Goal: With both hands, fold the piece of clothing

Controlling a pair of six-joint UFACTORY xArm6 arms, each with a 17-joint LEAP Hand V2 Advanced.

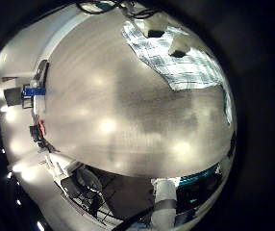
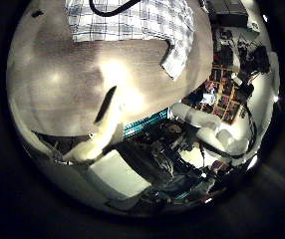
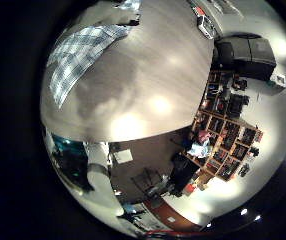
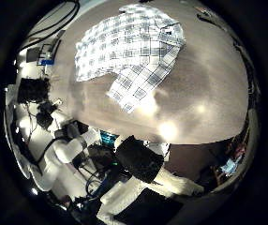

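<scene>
A checked shirt [image 4: 125,45] lies spread flat on the table [image 4: 195,98], one sleeve [image 4: 136,86] pointing toward the table's middle. It looks smaller and farther away in every palm view but the right thumb side one: the right little finger side view has the shirt [image 3: 83,52] near a table edge, and the left views catch the shirt [image 1: 181,58] [image 2: 133,20] at the table's far side. Both palms are well above the table and apart from the cloth. Fingers of the left hand and the right hand can be made out, and nothing is held.
A wide bare stretch of table [image 3: 148,85] lies between the shirt and the table's front edge. A white arm [image 2: 218,129] stands beside the table. Shelves [image 3: 223,100], a dark box [image 3: 248,55] and equipment [image 4: 36,94] stand around the table.
</scene>
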